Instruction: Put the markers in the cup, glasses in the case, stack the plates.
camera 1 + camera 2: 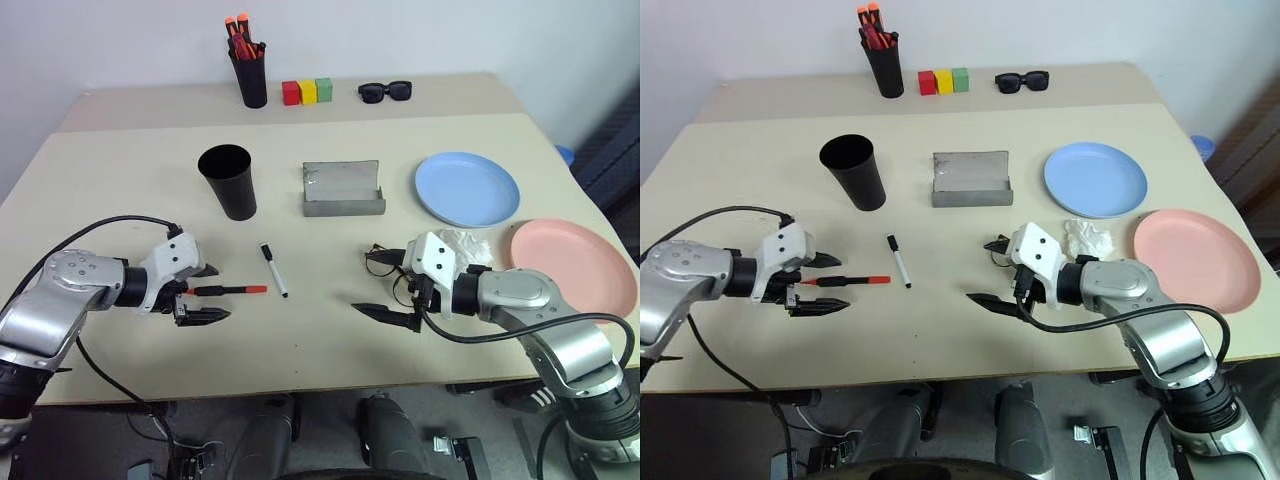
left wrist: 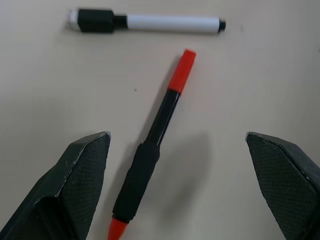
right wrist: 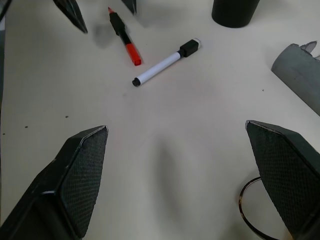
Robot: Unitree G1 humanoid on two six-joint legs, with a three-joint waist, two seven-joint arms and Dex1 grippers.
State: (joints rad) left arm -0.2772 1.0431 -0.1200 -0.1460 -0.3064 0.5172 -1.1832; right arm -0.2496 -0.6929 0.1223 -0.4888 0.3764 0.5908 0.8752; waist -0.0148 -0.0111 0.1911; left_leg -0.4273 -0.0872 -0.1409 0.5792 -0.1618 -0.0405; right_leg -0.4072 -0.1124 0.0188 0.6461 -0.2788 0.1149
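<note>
Nothing done yet. Red marker [image 1: 228, 290] between spread fingers of left gripper [image 1: 200, 293], ungrasped; white marker [image 1: 273, 269] beside. Cup [image 1: 228, 181] empty. Right gripper [image 1: 383, 290] wide, glasses [image 1: 380, 260] just beside. Case [image 1: 343, 188] open. Plates [image 1: 467, 189] unstacked.

silver arms with black cables, white wrist housings, black textured two-fingered left tool [image 1: 197, 293] and right tool [image 1: 385, 285].

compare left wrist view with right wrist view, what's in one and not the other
Left wrist view alone: the open left end effector seen from behind its own fingers, the red marker lying between them.

Right wrist view alone: the open right end effector, the black cup, a corner of the grey case, a lens rim of the glasses.

Both: the red marker, the white marker, the tabletop.
</note>
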